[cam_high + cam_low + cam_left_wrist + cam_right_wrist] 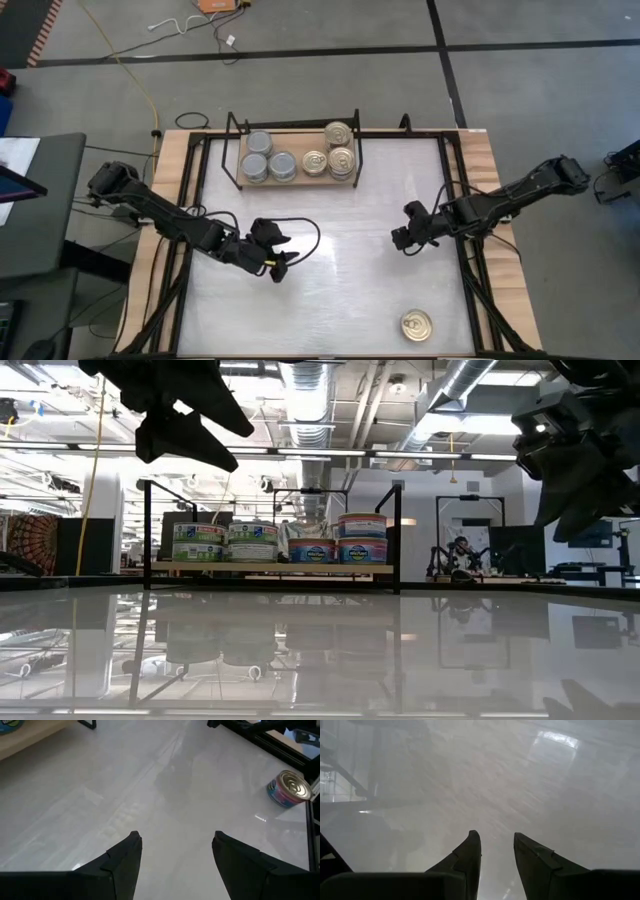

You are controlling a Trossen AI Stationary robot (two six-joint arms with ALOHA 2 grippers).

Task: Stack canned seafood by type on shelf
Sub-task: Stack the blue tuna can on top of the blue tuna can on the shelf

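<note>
The canned seafood (296, 157) stands mostly on the shelf (297, 178), a light wooden board in a black wire frame at the far edge of the white counter (330, 270), left of its centre. From the left, the board carries grey-topped tins (259, 156) in a cluster, some stacked two high, then gold-topped tins (336, 150) with ring pulls. In the low view the left group (226, 541) shows green and blue labels, while the right group (338, 540) shows blue and pink labels, with one tin at the far right stacked upon another.

The left tool (277, 268) hangs above the counter's left half, well in front of the shelf. Its fingers (125, 862) stand apart with only bare counter between them; nothing is gripped.

The right tool (399, 240) hangs above the counter right of centre, likewise well clear of the shelf. Its fingers (470, 855) are parted by a narrower gap and hold nothing.

One loose tin (417, 325), gold-topped with a pink and blue label, sits upright on the counter near its front right corner, well apart from both tools. The left wrist view shows this tin (289, 789) close to the dark frame rail at the counter's edge.
</note>
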